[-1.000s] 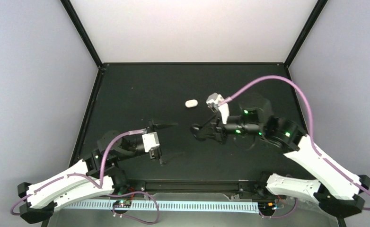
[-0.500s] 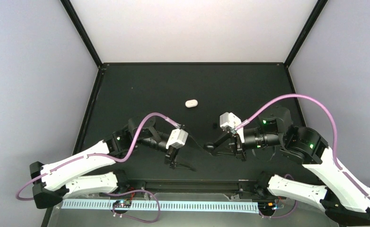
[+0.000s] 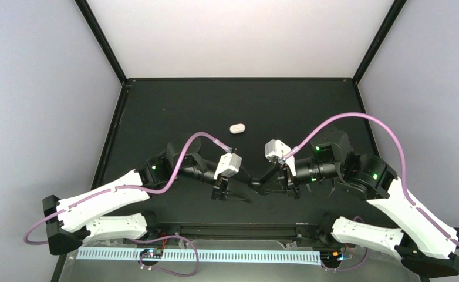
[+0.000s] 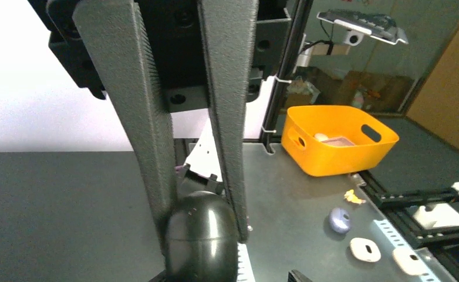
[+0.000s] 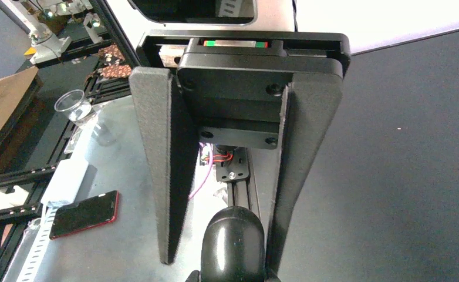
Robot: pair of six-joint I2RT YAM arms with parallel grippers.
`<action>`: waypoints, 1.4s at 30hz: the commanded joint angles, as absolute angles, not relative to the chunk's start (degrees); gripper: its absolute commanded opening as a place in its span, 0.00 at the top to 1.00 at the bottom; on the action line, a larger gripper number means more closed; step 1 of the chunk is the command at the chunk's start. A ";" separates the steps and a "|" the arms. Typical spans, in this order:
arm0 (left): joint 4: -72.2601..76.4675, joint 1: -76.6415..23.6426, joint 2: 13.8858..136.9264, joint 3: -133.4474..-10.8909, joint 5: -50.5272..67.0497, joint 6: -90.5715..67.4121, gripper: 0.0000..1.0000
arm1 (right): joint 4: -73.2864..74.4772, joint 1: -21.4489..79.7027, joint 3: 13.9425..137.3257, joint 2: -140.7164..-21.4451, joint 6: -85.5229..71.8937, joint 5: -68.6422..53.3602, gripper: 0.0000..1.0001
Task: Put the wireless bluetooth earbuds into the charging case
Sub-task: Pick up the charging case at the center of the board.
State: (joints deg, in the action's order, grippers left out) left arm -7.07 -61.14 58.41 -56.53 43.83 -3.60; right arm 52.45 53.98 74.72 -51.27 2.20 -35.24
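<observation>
Just in from the middle of the counter's point(image 3: 174, 111) near edge, the dark egg-shaped charging case point(image 4: 202, 235) sits between the two hands, its long axis seemingly along that edge, one domed end toward the left wrist. Both arms reach inward, fingers meeting tip to tip: the left hand seems clamped on the case at its fingertips, while the right hand has its fingers apart on either side of it, with a gap showing on one side. Farther in, near the counter's middle, a small white oval thing point(image 3: 237, 128) lies flat, well apart from both hands.
</observation>
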 commanded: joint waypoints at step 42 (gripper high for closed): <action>6.52 -61.17 53.79 -49.73 36.49 -10.47 0.98 | 45.19 54.14 72.72 -48.36 -3.27 -23.96 0.55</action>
